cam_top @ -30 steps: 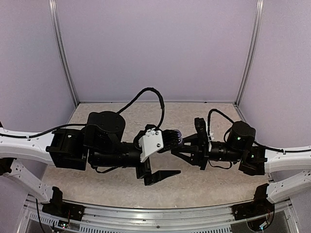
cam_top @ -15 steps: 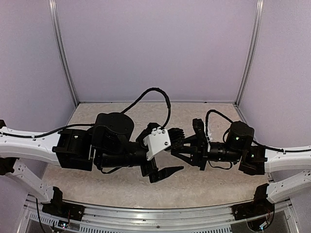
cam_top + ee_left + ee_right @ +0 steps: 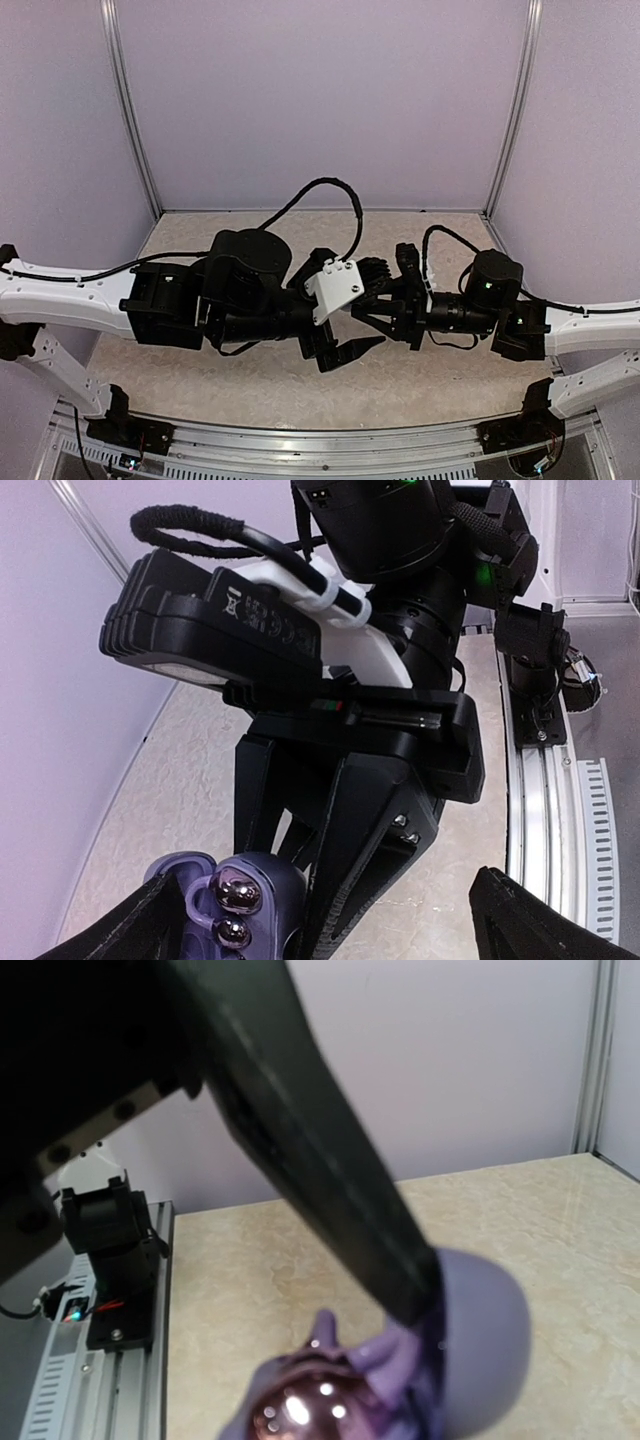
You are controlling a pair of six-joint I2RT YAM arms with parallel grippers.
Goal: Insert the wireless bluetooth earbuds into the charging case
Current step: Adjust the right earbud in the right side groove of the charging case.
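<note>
Lilac walls [image 3: 320,100] close in a beige marbled table [image 3: 440,385], and above its middle, clear of the surface, hangs a purple charging case [image 3: 480,1340] with two shiny reddish-purple earbuds [image 3: 238,895] seated side by side in it. From the table's right-edge side the right gripper [image 3: 300,880] pinches the case, its black fingers drawn close together on it. Opposite, from the left-edge side, the left gripper [image 3: 335,925] faces the case with its fingers spread wide, one to either side, holding nothing.
</note>
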